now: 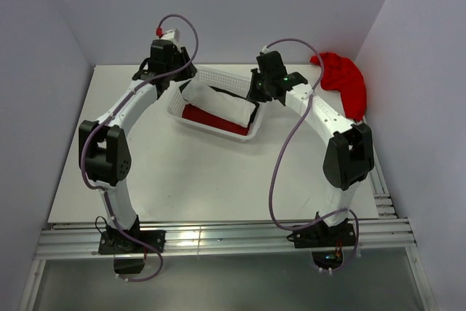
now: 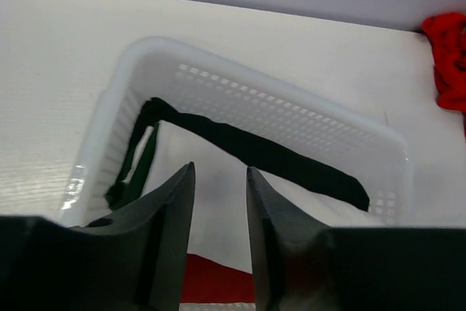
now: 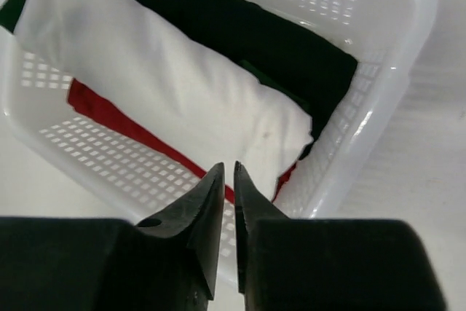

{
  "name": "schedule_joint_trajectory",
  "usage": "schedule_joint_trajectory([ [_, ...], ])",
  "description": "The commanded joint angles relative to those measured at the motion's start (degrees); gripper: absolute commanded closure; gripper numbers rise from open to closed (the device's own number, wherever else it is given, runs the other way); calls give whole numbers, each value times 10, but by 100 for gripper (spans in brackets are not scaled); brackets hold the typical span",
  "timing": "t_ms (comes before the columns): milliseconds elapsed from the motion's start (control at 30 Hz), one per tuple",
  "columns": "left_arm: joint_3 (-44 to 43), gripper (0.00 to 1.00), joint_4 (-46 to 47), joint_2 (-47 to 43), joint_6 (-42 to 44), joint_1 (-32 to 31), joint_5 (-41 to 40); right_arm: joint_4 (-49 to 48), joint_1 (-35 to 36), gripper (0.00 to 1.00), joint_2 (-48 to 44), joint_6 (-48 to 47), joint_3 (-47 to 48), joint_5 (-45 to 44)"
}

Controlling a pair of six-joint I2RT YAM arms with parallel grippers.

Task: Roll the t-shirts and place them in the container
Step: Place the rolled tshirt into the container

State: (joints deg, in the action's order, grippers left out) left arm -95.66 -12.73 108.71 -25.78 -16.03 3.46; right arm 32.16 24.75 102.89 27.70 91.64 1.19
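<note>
In the white lattice basket [image 1: 218, 76] lie three t-shirts. A rolled white one [image 1: 218, 103] [image 3: 167, 85] rests on top, with dark green trim [image 2: 138, 165] at its left end. A red one [image 1: 211, 119] [image 3: 124, 125] lies under it and a black one [image 2: 262, 151] [image 3: 240, 27] behind it. My left gripper [image 1: 178, 84] [image 2: 220, 172] hovers over the roll's left end, open, with nothing between its fingers. My right gripper [image 1: 255, 96] [image 3: 228, 169] hangs above the basket's right end. Its jaws are a thin slit apart and hold nothing.
Another red t-shirt [image 1: 342, 78] [image 2: 448, 56] lies in a loose heap at the back right corner against the wall. The basket [image 2: 262, 71] [image 3: 386, 5] sits at the back middle of the white table, and walls close in the left, back and right.
</note>
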Motion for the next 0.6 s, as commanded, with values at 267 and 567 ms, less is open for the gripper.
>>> schedule_joint_trajectory([
  [267,64,76,75,63,-58,20,41,-41,8,99,105,35,31,36],
  [567,92,80,87,97,-60,22,0,-48,-13,100,131,48,-7,0],
])
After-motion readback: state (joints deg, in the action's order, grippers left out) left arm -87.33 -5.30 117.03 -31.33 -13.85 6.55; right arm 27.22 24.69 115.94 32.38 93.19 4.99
